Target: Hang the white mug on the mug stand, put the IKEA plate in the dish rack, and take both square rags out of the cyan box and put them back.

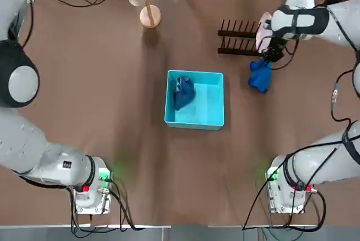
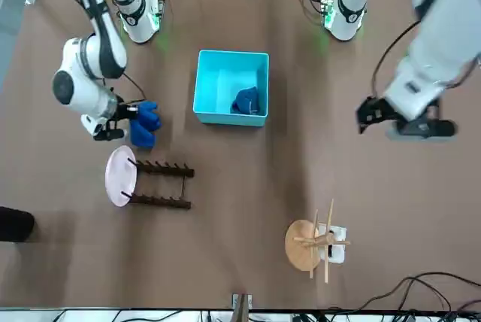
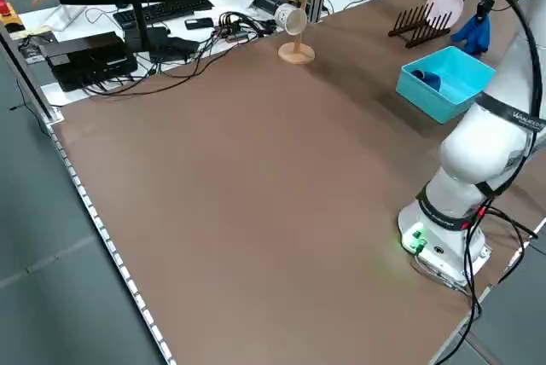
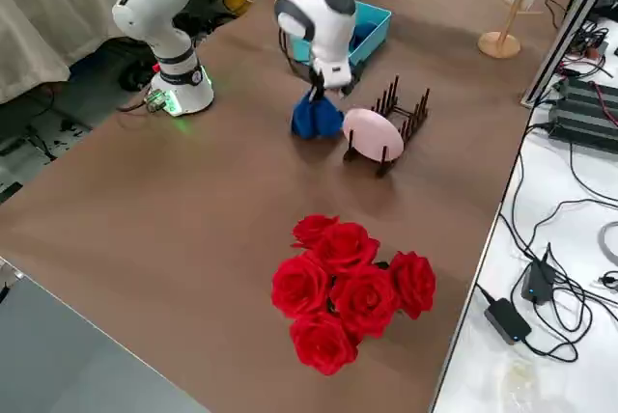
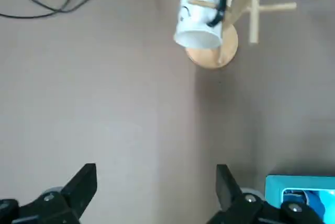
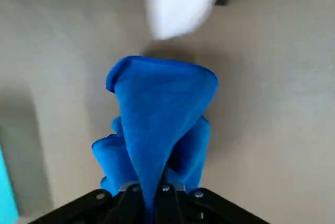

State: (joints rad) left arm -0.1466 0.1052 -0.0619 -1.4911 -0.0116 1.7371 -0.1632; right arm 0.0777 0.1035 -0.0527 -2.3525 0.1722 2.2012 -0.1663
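Brown tabletop. Cyan box [image 1: 194,118]: one blue rag [image 1: 184,93] crumpled inside. Right gripper [image 6: 155,190] to one side of box and dish rack [image 1: 238,51], fingers closed on second rag [image 6: 159,109]. Plate [image 4: 373,135] in rack; mug [image 5: 199,20] on stand [image 5: 230,41]. Left gripper [image 5: 157,190] open, moving.

Box to rack: a bare stretch of table [image 1: 185,173] lay between box [image 1: 194,121] and rack [image 1: 239,51], clear of the hanging rag [image 1: 260,76] in the right gripper [image 6: 155,187].
Rack, right side: obstructed by the plate [image 4: 373,135].
Box, from above: open; low walls stood around a crumpled rag [image 1: 184,93].
Stand [image 1: 150,16]: pegs projected, one carrying the mug [image 5: 199,20].
Left gripper [image 5: 157,182]: unobstructed tabletop between its parted fingers.
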